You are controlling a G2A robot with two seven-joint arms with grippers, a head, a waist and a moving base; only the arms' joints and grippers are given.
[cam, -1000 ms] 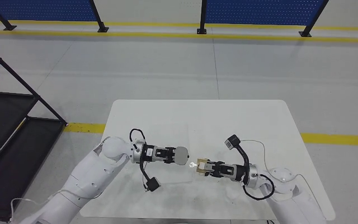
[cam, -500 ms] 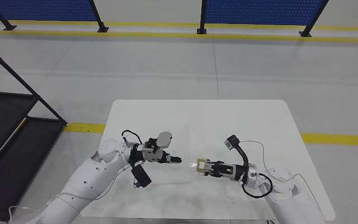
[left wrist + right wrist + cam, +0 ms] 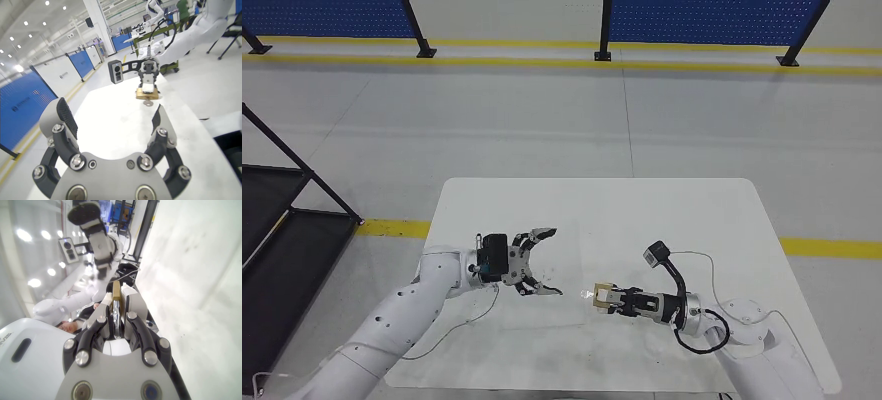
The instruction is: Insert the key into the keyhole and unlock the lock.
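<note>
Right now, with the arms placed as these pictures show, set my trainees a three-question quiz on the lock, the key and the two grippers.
1. True or false: the left gripper is shut on the key.
2. What holds the padlock? A. the right gripper; B. the left gripper; C. nothing, it lies flat on the table.
3. Fill in: the key's blade sits in the padlock's ____, with its head pointing toward the left gripper.

Key
1. False: it is open and apart from the key.
2. A.
3. keyhole.
</note>
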